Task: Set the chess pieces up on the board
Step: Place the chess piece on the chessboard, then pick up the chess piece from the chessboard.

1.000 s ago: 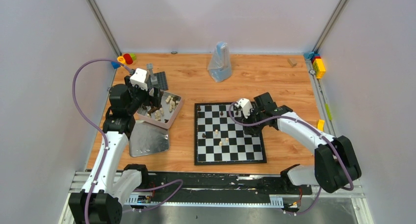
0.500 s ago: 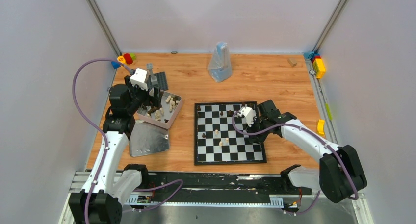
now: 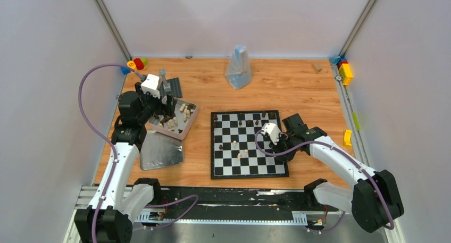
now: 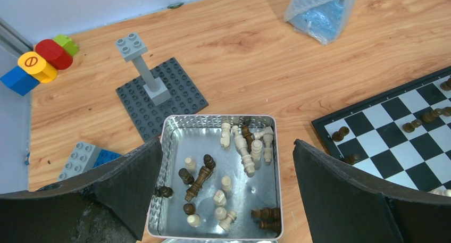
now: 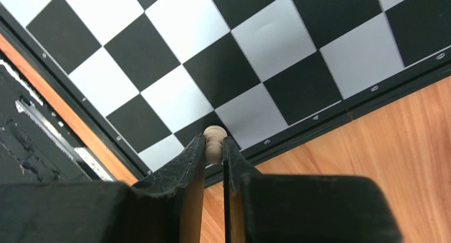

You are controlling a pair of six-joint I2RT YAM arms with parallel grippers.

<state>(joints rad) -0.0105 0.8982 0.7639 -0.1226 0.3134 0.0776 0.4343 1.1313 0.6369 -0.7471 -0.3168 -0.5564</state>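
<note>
1. Narrowly closed jaws of the black two-finger right gripper [image 5: 214, 149] pinch a small cream turned pawn [image 5: 215, 139], seen against a bordered corner of the flat black-and-white chessboard [image 5: 175, 57], with bare wood beyond.
2. Scattered dark and cream pieces [image 3: 234, 143] stand on the board.
3. Left gripper [image 4: 227, 147] gapes wide over the rectangular silver metal tin [image 4: 218, 117] holding loose figures.

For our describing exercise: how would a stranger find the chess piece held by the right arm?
Find the chessboard in the middle of the wooden table. Above its right edge hangs the right end effector, with a cream piece pinched between its black fingers. Only it is gripped; the others sit on squares or lie in the silver tin.
</note>
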